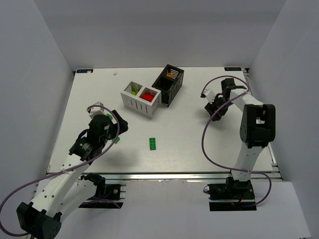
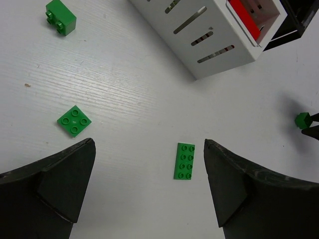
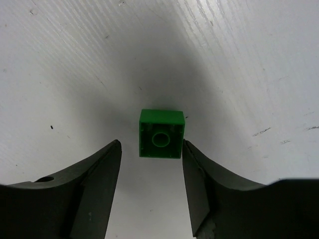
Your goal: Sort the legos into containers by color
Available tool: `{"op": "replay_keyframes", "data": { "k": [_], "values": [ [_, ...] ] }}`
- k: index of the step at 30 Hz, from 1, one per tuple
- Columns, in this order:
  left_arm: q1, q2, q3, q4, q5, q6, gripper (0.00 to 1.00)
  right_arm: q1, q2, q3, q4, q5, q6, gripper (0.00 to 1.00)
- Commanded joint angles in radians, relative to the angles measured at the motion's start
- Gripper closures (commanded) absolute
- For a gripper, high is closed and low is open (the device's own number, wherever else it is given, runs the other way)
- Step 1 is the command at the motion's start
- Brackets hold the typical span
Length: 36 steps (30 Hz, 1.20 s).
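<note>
A flat dark green lego plate (image 2: 184,161) lies on the white table between the tips of my left gripper (image 2: 148,149), which hangs open above it, nearer its right finger. In the top view this plate (image 1: 153,143) lies right of the left gripper (image 1: 112,131). A square green plate (image 2: 74,120) and a green brick (image 2: 61,17) lie farther left. My right gripper (image 3: 151,145) is open around a green brick (image 3: 160,134) tipped with its hollow underside showing; the right finger is almost touching it. The white container (image 1: 141,99) holds red and lime legos, the black container (image 1: 168,83) orange ones.
The two containers stand together at the back middle of the table (image 1: 189,144). The right arm (image 1: 256,124) reaches to the back right. White walls enclose the table on three sides. A purple cable loops beside each arm.
</note>
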Motion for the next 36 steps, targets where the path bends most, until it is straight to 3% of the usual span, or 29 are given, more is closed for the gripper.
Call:
{"op": "replay_keyframes", "data": {
  "k": [1, 5, 6, 9, 14, 16, 24, 36],
  "values": [
    [0.003, -0.023, -0.005, -0.039, -0.034, -0.021, 0.02, 0.000, 0.015, -0.002, 0.021, 0.002, -0.025, 0.43],
    [0.003, -0.023, -0.008, -0.057, -0.044, -0.036, 0.02, -0.001, 0.018, 0.001, 0.014, -0.009, -0.043, 0.63],
    [0.003, -0.023, -0.011, -0.060, -0.044, -0.043, 0.02, -0.001, 0.011, 0.003, 0.014, -0.027, -0.045, 0.72],
    [0.003, -0.026, -0.019, -0.074, -0.053, -0.059, 0.02, 0.005, -0.022, 0.030, 0.008, -0.105, -0.028, 0.85],
    [0.003, -0.021, -0.047, -0.079, -0.057, -0.083, 0.02, 0.072, -0.069, 0.133, -0.011, -0.251, 0.041, 0.91],
    [0.003, -0.015, -0.056, -0.083, -0.057, -0.102, 0.02, 0.118, -0.080, 0.187, 0.015, -0.311, 0.081, 0.98],
    [0.003, -0.055, -0.100, -0.106, -0.063, -0.169, 0.02, 0.273, -0.062, 0.368, 0.130, -0.389, 0.285, 1.00],
    [0.003, -0.110, -0.116, -0.140, -0.093, -0.218, 0.02, 0.311, 0.115, 0.681, 0.334, -0.363, 0.579, 1.00]
  ]
}}
